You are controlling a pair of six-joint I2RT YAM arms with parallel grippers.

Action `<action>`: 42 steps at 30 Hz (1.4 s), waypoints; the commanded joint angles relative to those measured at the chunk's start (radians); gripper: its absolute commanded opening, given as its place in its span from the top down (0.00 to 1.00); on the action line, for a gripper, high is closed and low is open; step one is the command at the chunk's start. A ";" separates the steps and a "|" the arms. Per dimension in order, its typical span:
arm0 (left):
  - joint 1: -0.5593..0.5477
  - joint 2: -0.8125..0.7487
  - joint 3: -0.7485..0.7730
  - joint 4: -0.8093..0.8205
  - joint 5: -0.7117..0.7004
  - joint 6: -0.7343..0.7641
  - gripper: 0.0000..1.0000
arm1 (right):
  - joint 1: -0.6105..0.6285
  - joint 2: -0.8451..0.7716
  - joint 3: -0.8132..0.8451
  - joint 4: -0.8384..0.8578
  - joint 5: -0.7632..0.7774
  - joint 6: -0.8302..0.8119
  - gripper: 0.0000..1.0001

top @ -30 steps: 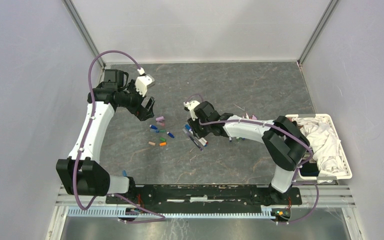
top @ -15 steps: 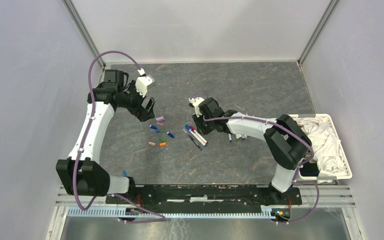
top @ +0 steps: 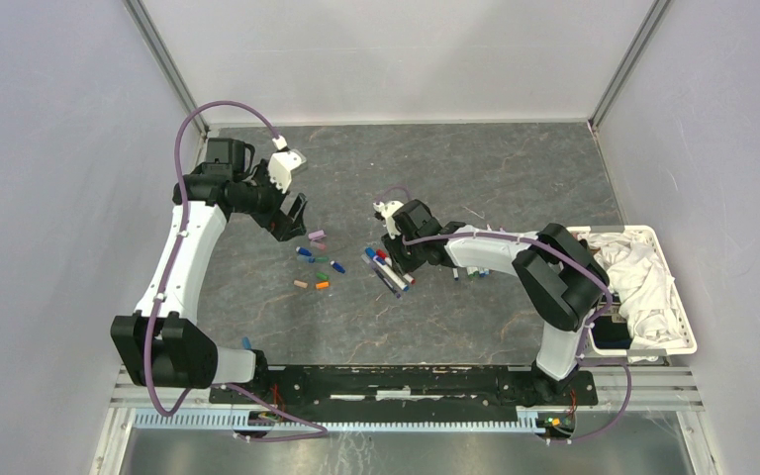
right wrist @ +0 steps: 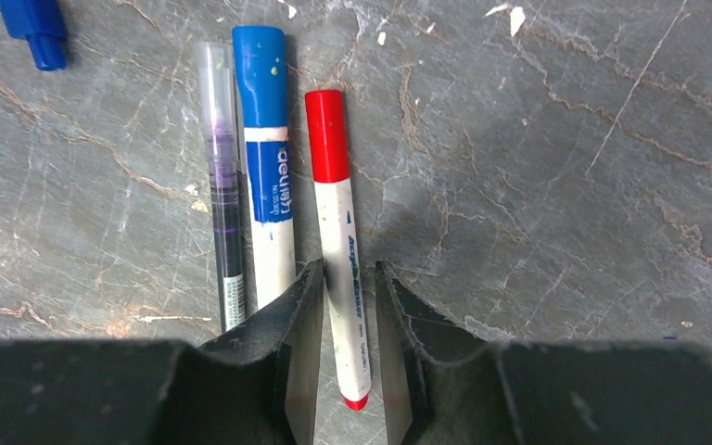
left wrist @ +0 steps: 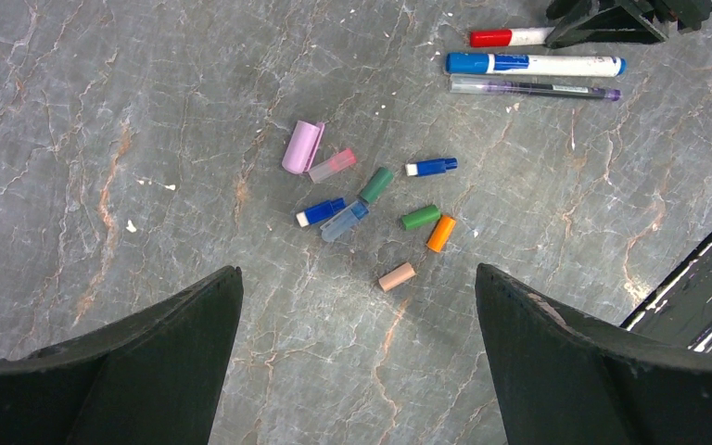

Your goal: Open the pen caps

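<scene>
R arm [top: 475, 252] reaches left across the table; L arm [top: 183, 267] holds far-left. R gripper [right wrist: 348, 269] has its jaws narrowed round the white barrel of the red marker [right wrist: 336, 213]. It lies flat near centre, its red cap [right wrist: 326, 134] on, cap end pointing far-left. We can't tell whether the pads pinch or just sit alongside; a sliver of shadow shows on one side. L gripper [left wrist: 357, 276] hangs spread wide, holding nothing, above the loose caps [left wrist: 420, 217].

Risks, as we judge them:
- The grip sits toward the tail of the barrel, well away from the cap, so a lift may let the marker tip, swivel or slip.
- The blue marker [right wrist: 269, 185] lies just beside the red one, w/ a thin purple pen [right wrist: 224, 204] on its other side. One finger is wedged btwn red & blue, so it may drag the neighbours along.
- L must then catch a very short cap; a miss could knock the marker loose.
- The loose caps are round, so any bump rolls them.

Room: pale walls [top: 406, 49] on three sides. Table [top: 515, 168]: grey marbled top, looks hard & smooth w/ white flecks, so probably little hold for round things. A white basket [top: 679, 297] w/ white cloth [top: 643, 277] sits near-right. The loose caps lie left of the three markers, e.g. lilac cap [left wrist: 302, 146], orange cap [left wrist: 441, 233], beige cap [left wrist: 397, 275].
</scene>
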 commanded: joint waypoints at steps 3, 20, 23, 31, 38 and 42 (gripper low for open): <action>0.000 -0.011 0.040 -0.016 0.032 0.029 0.00 | 0.009 0.013 -0.021 -0.004 0.075 -0.018 0.69; -0.119 -0.017 -0.039 -0.141 0.270 0.403 0.00 | -0.054 -0.080 0.224 -0.196 -0.434 -0.071 1.00; -0.181 -0.010 -0.053 -0.161 0.268 0.478 0.00 | -0.052 -0.070 0.264 -0.262 -0.649 -0.093 1.00; -0.304 0.004 -0.087 -0.176 0.178 0.581 0.03 | -0.024 -0.089 0.241 -0.242 -0.877 -0.092 1.00; -0.330 -0.004 -0.118 -0.168 0.174 0.619 0.23 | -0.019 -0.076 0.242 -0.213 -0.926 -0.067 1.00; -0.341 -0.013 -0.144 -0.167 0.176 0.627 0.33 | -0.018 -0.082 0.231 -0.163 -0.943 -0.027 1.00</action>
